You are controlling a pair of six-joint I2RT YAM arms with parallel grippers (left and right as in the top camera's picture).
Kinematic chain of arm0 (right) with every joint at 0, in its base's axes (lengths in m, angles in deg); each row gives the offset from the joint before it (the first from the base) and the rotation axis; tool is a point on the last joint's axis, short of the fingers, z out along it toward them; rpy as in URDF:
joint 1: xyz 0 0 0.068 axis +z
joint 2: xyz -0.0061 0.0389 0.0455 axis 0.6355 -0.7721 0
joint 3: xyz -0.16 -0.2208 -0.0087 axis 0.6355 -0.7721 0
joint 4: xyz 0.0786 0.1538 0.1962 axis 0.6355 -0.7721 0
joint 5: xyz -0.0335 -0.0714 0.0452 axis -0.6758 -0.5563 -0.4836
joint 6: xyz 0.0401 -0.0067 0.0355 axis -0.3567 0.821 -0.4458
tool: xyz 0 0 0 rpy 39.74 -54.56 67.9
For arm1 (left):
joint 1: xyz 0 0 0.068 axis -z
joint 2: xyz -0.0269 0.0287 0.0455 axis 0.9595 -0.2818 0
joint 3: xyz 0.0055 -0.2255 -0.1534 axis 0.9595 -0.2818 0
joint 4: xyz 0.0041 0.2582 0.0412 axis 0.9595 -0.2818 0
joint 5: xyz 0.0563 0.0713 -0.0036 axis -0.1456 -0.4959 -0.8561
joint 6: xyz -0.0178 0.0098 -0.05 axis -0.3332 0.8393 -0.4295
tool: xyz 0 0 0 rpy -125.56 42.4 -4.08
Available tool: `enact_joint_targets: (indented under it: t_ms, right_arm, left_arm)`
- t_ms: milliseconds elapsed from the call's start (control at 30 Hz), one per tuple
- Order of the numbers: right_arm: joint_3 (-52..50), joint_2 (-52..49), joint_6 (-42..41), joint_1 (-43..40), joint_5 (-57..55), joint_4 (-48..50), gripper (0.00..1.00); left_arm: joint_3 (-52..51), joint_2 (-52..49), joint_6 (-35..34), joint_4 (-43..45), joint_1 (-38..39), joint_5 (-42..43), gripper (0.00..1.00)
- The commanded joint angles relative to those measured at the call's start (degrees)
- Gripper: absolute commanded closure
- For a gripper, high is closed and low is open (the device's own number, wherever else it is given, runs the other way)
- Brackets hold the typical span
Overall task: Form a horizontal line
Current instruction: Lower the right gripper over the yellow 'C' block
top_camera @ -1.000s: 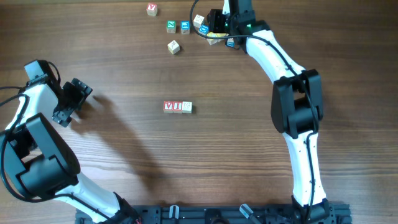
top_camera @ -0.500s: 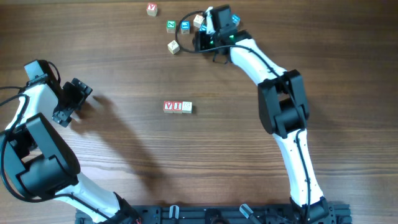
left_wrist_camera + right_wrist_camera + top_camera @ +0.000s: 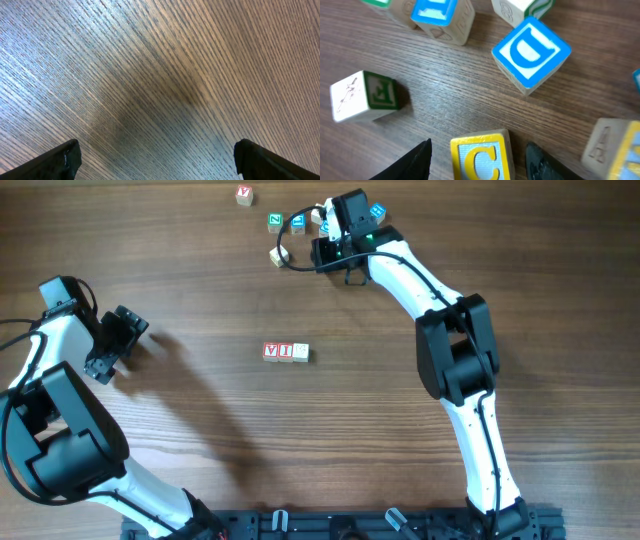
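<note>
Three letter blocks (image 3: 286, 352) lie in a short row at the table's middle. My right gripper (image 3: 323, 243) is over the loose blocks at the far edge. In the right wrist view its open fingers (image 3: 480, 162) stand on either side of a yellow-edged C block (image 3: 482, 159), with a gap on each side. A blue D block (image 3: 531, 54) and a white block with a green letter (image 3: 365, 95) lie just beyond. My left gripper (image 3: 118, 340) is open and empty over bare wood at the left, as the left wrist view (image 3: 157, 160) shows.
More loose blocks lie at the far edge: a red Y block (image 3: 244, 194), a green one (image 3: 275, 221), a blue one (image 3: 297, 221), a cream one (image 3: 279, 254) and a blue one (image 3: 375, 212) beside the right wrist.
My right gripper has swung left and turned over the block cluster, now straddling the C block. The left arm and the middle row have not moved.
</note>
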Motion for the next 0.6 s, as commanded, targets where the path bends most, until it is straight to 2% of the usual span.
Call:
enact_joint_targets:
  t_ms: [0,100,567]
  right_arm:
    - [-0.4,3.8,5.5,-0.2,-1.5,-1.6,0.43]
    - [-0.5,3.8,5.5,-0.2,-1.5,-2.0,0.50]
    - [-0.9,2.2,7.0,0.0,-1.5,-1.2,0.50]
  left_arm:
    - [-0.1,-0.7,-0.5,0.0,-0.2,0.2,0.00]
    - [-0.1,-0.7,-0.5,0.0,-0.2,0.2,0.00]
    - [-0.1,-0.7,-0.5,0.0,-0.2,0.2,0.00]
